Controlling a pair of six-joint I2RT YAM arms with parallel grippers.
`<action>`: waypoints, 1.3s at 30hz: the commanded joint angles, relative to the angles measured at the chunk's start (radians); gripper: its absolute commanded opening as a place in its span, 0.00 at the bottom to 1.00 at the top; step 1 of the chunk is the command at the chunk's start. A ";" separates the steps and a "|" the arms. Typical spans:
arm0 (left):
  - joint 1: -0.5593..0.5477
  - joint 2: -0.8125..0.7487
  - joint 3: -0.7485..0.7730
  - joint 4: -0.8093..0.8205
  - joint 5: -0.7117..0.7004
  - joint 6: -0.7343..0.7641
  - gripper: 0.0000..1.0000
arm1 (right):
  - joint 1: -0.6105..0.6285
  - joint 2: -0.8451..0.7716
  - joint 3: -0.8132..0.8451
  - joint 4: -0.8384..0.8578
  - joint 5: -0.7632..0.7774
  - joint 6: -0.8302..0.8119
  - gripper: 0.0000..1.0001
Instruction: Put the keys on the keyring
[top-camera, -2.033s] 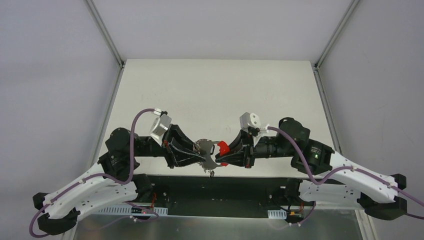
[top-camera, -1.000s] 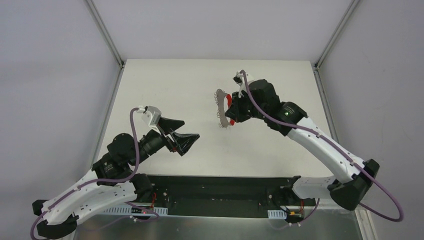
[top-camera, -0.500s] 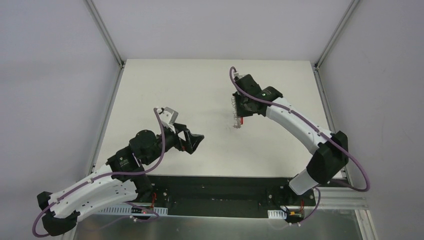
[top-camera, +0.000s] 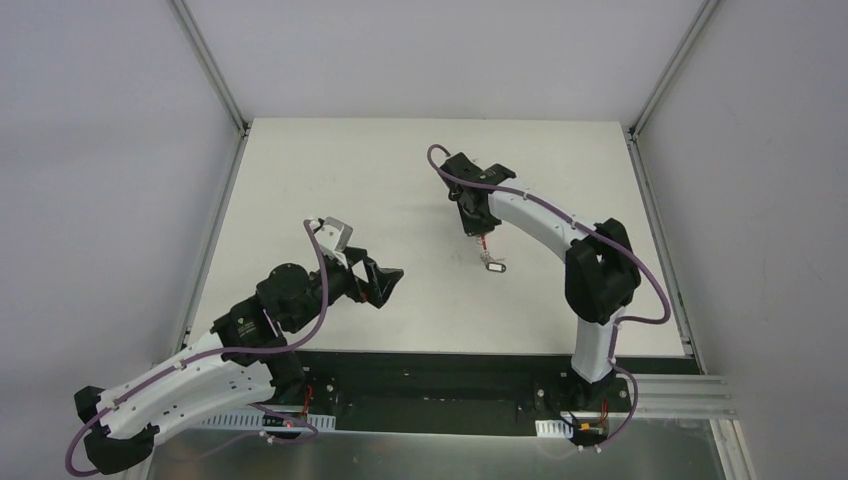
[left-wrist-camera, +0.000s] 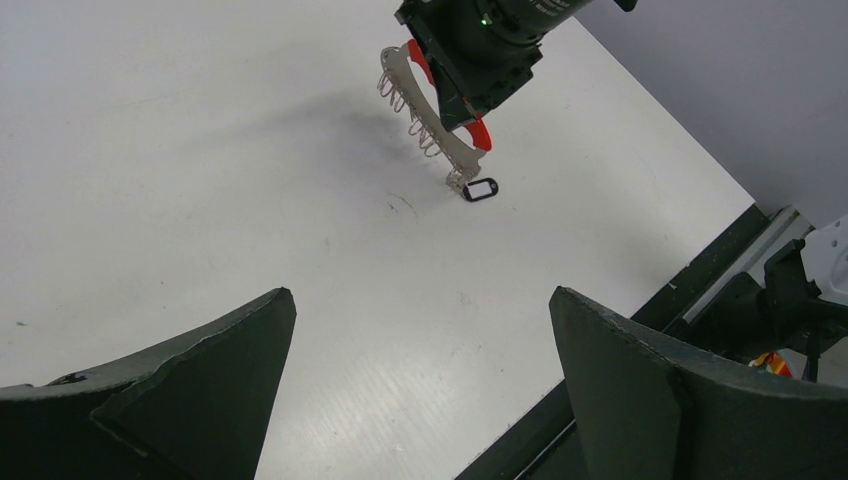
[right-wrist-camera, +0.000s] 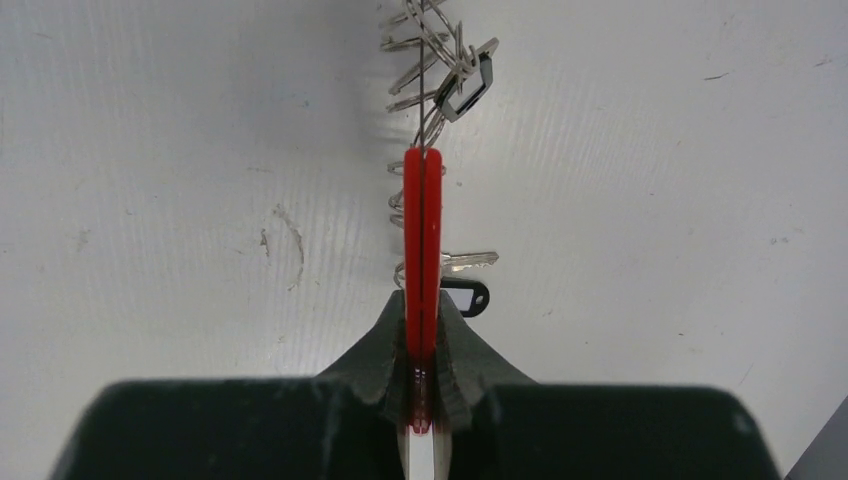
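My right gripper is shut on the red tag of the keyring, seen edge-on. The silver wire loops stretch away from it over the table. In the left wrist view the keyring's grey-white strap hangs slanting from the right gripper, its low end at the table. A tiny black-framed key tag lies there on the table; whether it is on a loop I cannot tell. From above it shows as a small key tag below the right gripper. My left gripper stands wide open and empty, well to the left.
The white table has a black strip along its near edge. Grey walls close in both sides. The right arm arches over the table's right half. A small black-framed piece sits among the far loops.
The right arm has swung from the near middle out over the table with the keyring and lowered it. The black-framed key tag now rests on the table. The left gripper drew back left.
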 joint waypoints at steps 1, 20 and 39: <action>-0.005 0.012 -0.012 0.026 -0.001 0.006 1.00 | 0.001 0.057 0.100 -0.048 0.016 -0.016 0.00; -0.006 0.011 0.012 -0.005 0.020 -0.037 1.00 | 0.034 0.100 0.154 0.013 -0.093 0.000 0.36; -0.005 0.146 0.076 -0.018 0.025 -0.040 1.00 | -0.051 -0.366 -0.226 0.274 -0.223 0.155 0.59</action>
